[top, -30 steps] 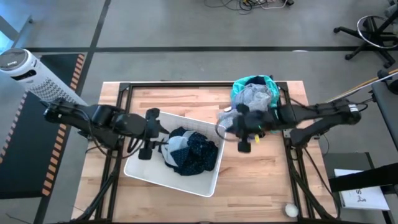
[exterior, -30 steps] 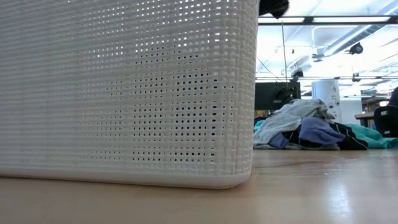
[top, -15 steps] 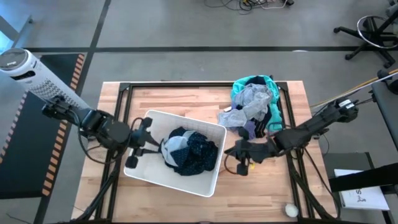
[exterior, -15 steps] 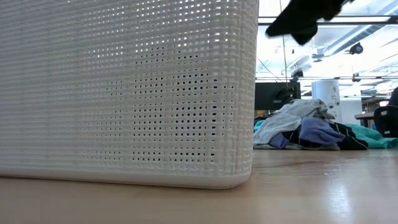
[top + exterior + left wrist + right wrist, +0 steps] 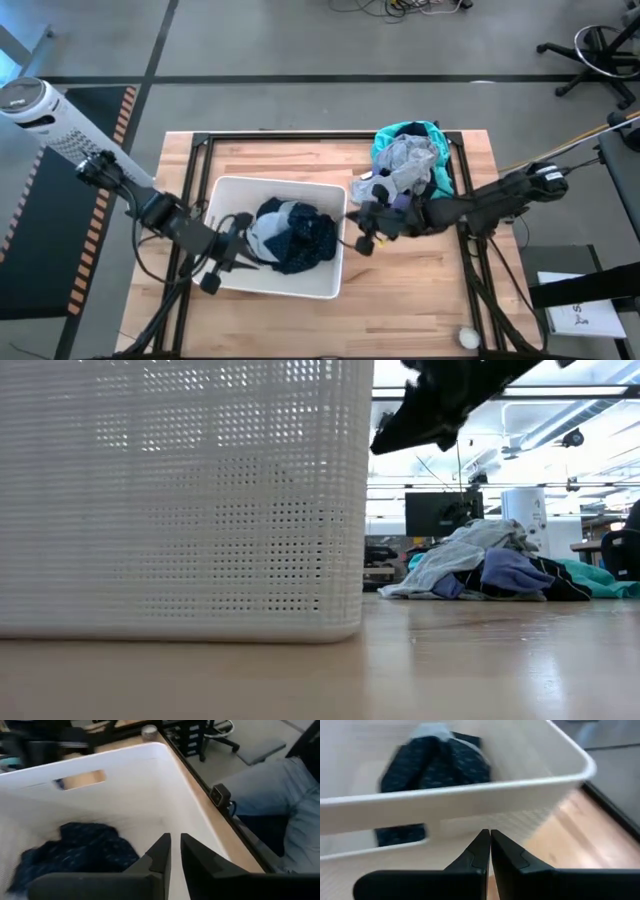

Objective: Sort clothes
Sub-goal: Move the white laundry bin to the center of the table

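The clothes are split between two places: a dark navy dotted garment [image 5: 300,238] with a pale grey piece lies heaped inside the white perforated plastic bin [image 5: 275,287], while a loose pile [image 5: 410,165] of teal, grey, lavender and black fabric sits at the far right of the wooden table [image 5: 400,290]. All of it looks light, limp and crumpled, likely to sag and trail, so a pinch on a raised fold at the top of the heap seems the best hold. The right gripper [image 5: 366,240] hovers just beside the bin's near wall, fingers pressed together on nothing. The left gripper [image 5: 212,280] sits at the bin's opposite side, fingers nearly closed and empty.
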Available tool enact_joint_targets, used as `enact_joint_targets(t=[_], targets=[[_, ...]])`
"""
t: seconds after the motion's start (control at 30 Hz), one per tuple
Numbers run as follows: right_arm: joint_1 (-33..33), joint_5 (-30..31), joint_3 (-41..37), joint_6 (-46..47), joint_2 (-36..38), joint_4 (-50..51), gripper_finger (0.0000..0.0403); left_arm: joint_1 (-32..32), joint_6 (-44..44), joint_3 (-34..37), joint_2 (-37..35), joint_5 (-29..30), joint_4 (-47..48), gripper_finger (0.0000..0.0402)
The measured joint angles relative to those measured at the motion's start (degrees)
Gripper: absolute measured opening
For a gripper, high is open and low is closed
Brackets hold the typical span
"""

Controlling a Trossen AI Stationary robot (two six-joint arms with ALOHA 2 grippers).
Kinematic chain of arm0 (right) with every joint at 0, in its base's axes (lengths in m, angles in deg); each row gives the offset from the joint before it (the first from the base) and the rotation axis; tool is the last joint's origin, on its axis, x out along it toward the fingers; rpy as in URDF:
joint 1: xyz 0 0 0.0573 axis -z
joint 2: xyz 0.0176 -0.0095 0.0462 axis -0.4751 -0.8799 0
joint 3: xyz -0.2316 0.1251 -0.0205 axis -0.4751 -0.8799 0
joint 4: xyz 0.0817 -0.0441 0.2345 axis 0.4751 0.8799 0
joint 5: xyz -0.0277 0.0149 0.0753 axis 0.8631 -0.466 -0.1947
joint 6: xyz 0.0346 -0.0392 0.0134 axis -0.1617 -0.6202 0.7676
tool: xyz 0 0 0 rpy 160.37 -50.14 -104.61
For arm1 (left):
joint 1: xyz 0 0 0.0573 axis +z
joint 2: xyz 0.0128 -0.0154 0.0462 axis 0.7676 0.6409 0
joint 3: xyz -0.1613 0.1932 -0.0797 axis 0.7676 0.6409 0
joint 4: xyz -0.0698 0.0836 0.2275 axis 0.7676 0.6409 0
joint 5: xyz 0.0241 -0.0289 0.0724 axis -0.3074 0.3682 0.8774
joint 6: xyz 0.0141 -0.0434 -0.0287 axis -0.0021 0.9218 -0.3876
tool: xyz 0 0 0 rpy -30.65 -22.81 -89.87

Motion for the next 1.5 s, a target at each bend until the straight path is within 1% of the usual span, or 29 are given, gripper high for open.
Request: enact_joint_targets(t=[0.1, 0.23, 0.43, 0.63, 0.73, 0.87, 0.97, 1.07, 1.27, 1.33, 1.37, 1.5], targets=[[0.80, -0.16, 1.15, -1.78, 0.75, 0.39, 0.0000, -1.72, 0.26, 0.00, 1.74, 0.00, -0.61, 0.0011], [-0.15, -0.34, 4.23, -3.33, 3.54, 4.11, 0.0000, -3.98, 0.80, -0.60, 4.20, -0.02, -1.44, 0.0001], [-4.90, -0.36, 8.92, -3.45, 6.27, 11.88, 0.0000, -6.47, 1.70, -5.44, 10.57, -1.12, -1.43, 0.0000], [-9.04, 0.18, 11.66, -3.00, 6.12, 15.68, 0.0000, -7.15, 2.19, -10.79, 19.51, -1.62, 4.04, 0.0000], [-9.89, 0.41, 11.58, -2.74, 6.12, 15.75, 0.0000, -7.00, 2.03, -12.76, 23.06, 0.66, 6.03, 0.0000], [-10.18, 2.71, 11.40, -2.45, 6.12, 16.78, 0.0000, -6.65, 1.70, -13.46, 24.62, 5.38, 7.73, 0.0000], [-10.19, 3.24, 10.88, -2.43, 6.12, 16.96, 0.0000, -6.02, 2.20, -12.32, 24.07, 8.60, 8.89, 0.0000], [-10.20, 3.24, 10.20, -1.92, 6.12, 16.89, 0.0000, -5.34, 3.23, -10.06, 21.99, 12.17, 9.14, 0.0000], [-10.18, 3.23, 8.14, -1.88, 6.12, 16.99, 0.0000, -2.31, 5.76, -2.05, 15.76, 17.00, 8.38, 0.0000], [-10.18, 3.27, 7.90, -1.80, 6.12, 18.72, 0.0000, -1.13, 5.96, 0.88, 13.09, 19.46, 7.41, 0.0000], [-10.18, 3.80, 7.90, -1.34, 6.12, 19.85, 0.0000, -0.52, 6.01, 2.37, 11.60, 20.50, 7.15, 0.0000], [-10.07, 10.50, 7.90, 4.51, 6.35, 26.78, 0.0000, 1.38, 6.03, 7.75, 4.38, 22.34, 3.21, 0.0000]])
